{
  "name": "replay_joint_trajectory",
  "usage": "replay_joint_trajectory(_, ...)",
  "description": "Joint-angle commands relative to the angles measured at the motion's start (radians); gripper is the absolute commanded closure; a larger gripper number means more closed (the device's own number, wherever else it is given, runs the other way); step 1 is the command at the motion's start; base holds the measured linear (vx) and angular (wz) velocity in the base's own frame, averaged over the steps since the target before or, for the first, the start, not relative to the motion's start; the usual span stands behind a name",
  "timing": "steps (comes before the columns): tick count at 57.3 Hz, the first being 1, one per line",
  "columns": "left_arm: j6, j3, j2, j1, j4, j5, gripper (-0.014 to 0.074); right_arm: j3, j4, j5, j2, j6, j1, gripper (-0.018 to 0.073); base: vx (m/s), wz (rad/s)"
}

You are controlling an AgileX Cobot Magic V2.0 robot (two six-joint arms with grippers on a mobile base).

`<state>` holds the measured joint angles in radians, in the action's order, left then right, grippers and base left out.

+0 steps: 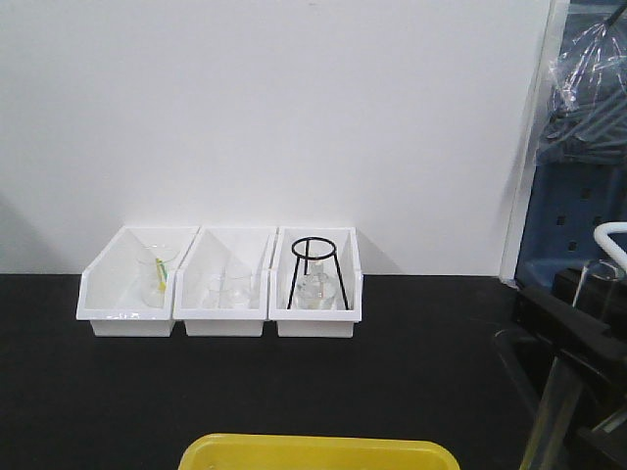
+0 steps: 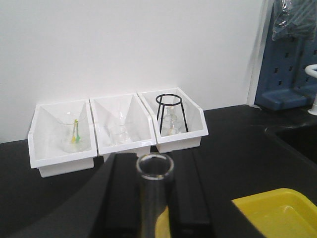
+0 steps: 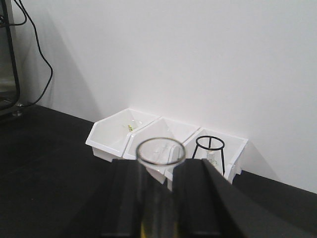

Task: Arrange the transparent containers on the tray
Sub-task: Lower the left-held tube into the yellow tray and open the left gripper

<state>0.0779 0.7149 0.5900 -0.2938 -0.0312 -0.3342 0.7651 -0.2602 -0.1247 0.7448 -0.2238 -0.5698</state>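
Observation:
Each gripper holds one clear test tube upright. In the left wrist view, my left gripper [image 2: 156, 158] is shut on the slimmer-looking test tube [image 2: 154, 198], whose open rim rises just above the black fingers. The yellow tray [image 2: 277, 213] lies low to the right of it. My right gripper [image 3: 159, 166] is shut on the other test tube [image 3: 159, 198], and a yellow patch shows beneath it. From the front, the tray [image 1: 318, 452] sits at the near table edge. The right gripper [image 1: 586, 328] with its tube [image 1: 600, 279] is at the far right. The left gripper is outside that view.
Three white bins [image 1: 220, 284] stand side by side against the white wall, holding small beakers and flasks. The right bin has a black ring tripod [image 1: 315, 274]. Blue pegboard equipment [image 1: 578, 215] rises at the right. A black cable [image 3: 34, 54] hangs at the far left.

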Motion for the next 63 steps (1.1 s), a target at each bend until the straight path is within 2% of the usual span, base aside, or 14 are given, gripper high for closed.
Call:
replay_joint_trajectory(1, 0.021, 0.028, 0.005, -0.006, -0.032, 0.060, 0.0603, 0.033, 0.000, 0.082, -0.004, -0.007, 0.001, 0.0571, 0.00, 0.00)
replay_joint_trajectory(14, 0.015, 0.107, 0.161, -0.006, -0.168, -0.133, 0.0603, 0.033, 0.013, 0.082, -0.004, -0.012, 0.001, 0.0571, 0.00, 0.00)
replay_joint_trajectory(30, -0.078, 0.382, 0.639, -0.006, -0.364, -0.330, 0.0600, 0.033, 0.049, 0.075, -0.004, -0.012, 0.001, 0.0571, 0.00, 0.00)
replay_joint_trajectory(40, -0.096, 0.468, 0.876, -0.006, -0.476, -0.344, 0.0600, 0.033, 0.046, 0.030, -0.004, -0.012, 0.001, 0.0571, 0.00, 0.00)
replay_joint_trajectory(48, -0.160, 0.489, 1.030, -0.006, -0.566, -0.364, 0.0600, 0.033, 0.046, 0.002, -0.004, -0.012, 0.001, 0.0571, 0.00, 0.00)
replay_joint_trajectory(52, -0.194, 0.489, 1.079, -0.006, -0.582, -0.363, 0.0600, 0.033, 0.046, 0.002, -0.004, -0.012, 0.001, 0.0571, 0.00, 0.00)
replay_joint_trajectory(63, -0.205, 0.489, 1.158, -0.006, -0.580, -0.337, 0.0596, 0.033, 0.046, 0.004, -0.004, -0.012, 0.001, 0.0571, 0.00, 0.00)
